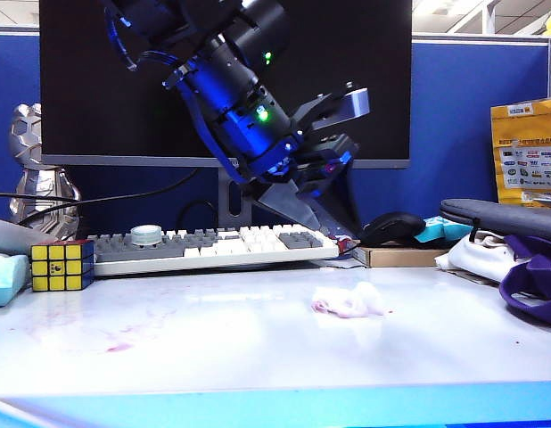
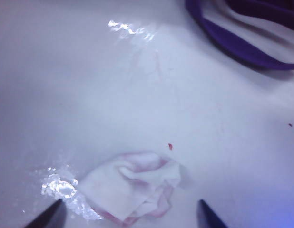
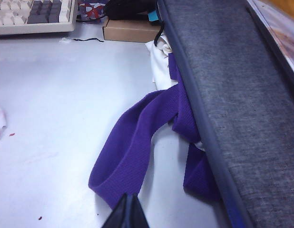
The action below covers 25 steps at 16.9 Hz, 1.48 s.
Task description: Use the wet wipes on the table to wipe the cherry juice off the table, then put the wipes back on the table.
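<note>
The wet wipes (image 1: pixel 347 301) lie crumpled and pink-stained on the white table (image 1: pixel 213 312), right of the middle. My left gripper (image 1: pixel 345 168) hangs tilted above and behind them, in front of the monitor, with its jaws wide apart and empty. In the left wrist view the wipes (image 2: pixel 132 187) rest on the table between the two dark fingertips (image 2: pixel 47 218) of the left gripper (image 2: pixel 128 221), touching neither. Cherry juice (image 1: pixel 119 346) shows as pink smears at the table's front left, with a red speck (image 2: pixel 170 147) near the wipes. My right gripper (image 3: pixel 125 213) is shut and empty by a purple strap (image 3: pixel 137 142).
A keyboard (image 1: pixel 213 245) and a Rubik's cube (image 1: pixel 61 265) stand behind the wiped area. At the right lie a mouse (image 1: pixel 393 227), a flat cardboard box (image 1: pixel 400 257), a grey case (image 1: pixel 507 218) and a white cloth bag with purple straps (image 1: pixel 534 276).
</note>
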### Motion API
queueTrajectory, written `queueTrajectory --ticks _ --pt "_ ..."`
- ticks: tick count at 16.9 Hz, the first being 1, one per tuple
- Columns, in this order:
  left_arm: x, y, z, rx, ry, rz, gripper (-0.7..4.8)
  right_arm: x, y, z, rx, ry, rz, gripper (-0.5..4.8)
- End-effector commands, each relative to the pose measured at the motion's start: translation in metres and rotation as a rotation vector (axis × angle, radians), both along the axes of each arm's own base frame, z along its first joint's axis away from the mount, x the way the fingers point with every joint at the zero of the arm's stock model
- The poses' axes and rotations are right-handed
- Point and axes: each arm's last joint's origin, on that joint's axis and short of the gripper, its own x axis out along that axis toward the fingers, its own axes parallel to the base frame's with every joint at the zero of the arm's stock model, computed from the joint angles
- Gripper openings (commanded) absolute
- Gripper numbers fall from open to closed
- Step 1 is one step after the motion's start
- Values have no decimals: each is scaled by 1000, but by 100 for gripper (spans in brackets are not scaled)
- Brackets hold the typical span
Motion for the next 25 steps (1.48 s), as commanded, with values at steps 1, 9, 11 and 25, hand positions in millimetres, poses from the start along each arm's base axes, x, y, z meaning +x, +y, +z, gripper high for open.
queueTrajectory --ticks 1,9,11,25 --pt "-1 -7 -2 -25 13 7 340 0 0 0 1 -8 -4 -1" --pt "17 -21 -28 71 72 136 218 0 0 0 1 -8 -4 -1" --pt "27 -30 -22 85 83 143 252 0 0 0 1 -8 -4 -1" --pt "27 -45 -59 230 264 157 224 0 0 0 1 -8 -4 -1"
